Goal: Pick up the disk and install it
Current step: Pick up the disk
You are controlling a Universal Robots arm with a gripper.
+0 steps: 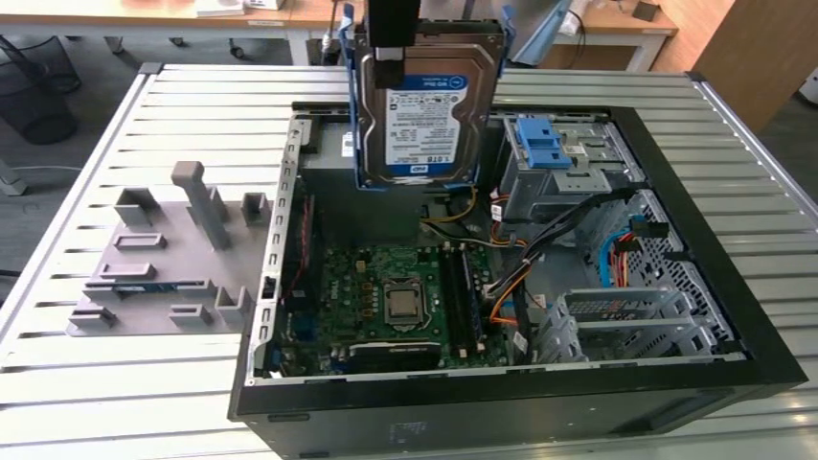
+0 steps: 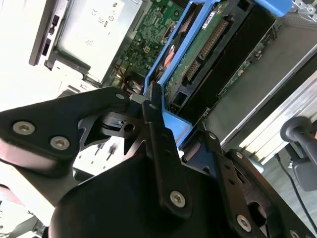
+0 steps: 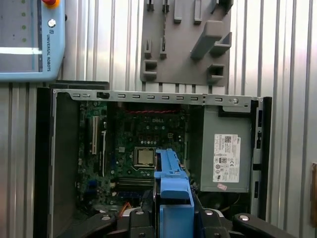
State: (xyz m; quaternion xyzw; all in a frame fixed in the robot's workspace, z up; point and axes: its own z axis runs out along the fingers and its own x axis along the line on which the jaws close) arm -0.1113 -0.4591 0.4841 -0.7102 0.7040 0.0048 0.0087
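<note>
The disk (image 1: 426, 107), a silver drive with a white-and-blue label in a blue carrier bracket, hangs upright above the far end of the open computer case (image 1: 715, 316). My gripper (image 1: 394, 43) is shut on the disk's upper end, and its black body runs out of the top of the exterior view. In the second wrist view a black finger (image 2: 159, 144) presses on the blue bracket (image 2: 174, 124), with the disk's green circuit side (image 2: 205, 47) beyond it. In the first wrist view the bracket's edge (image 3: 173, 196) sits between the fingers, over the motherboard (image 3: 141, 144).
Inside the case a grey cage with blue latches (image 1: 557, 153) stands to the exterior view's right of the disk. A grey power-supply box (image 3: 225, 151) lies along one case wall. A grey fixture plate (image 1: 160, 268) sits on the slatted table, and a pendant (image 3: 27, 39) lies beside the case.
</note>
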